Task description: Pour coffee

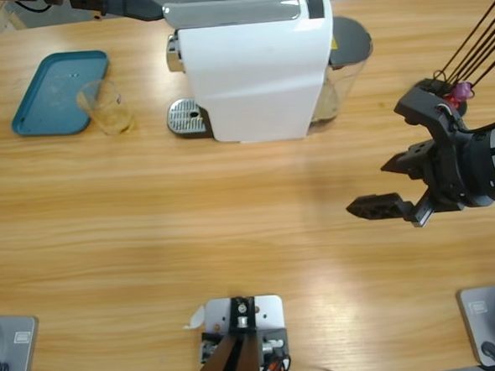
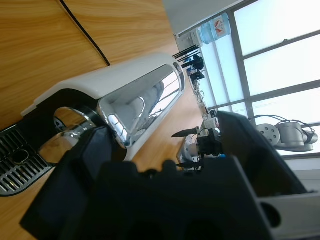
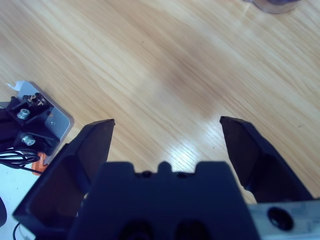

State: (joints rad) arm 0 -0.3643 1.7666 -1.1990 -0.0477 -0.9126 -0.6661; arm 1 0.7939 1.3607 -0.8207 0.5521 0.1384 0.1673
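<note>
Coffee unseen; tumbler beside tray, high view only. Both jaws released, grasping nothing.

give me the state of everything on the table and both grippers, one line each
clear tumbler: upright, no dark coffee in it, beside the tray
teal tray: flat, nothing on it
coffee machine: drip grate bare, no cup under it
right gripper: open, holding nothing, over bare table
left gripper: open, facing the coffee machine
</note>
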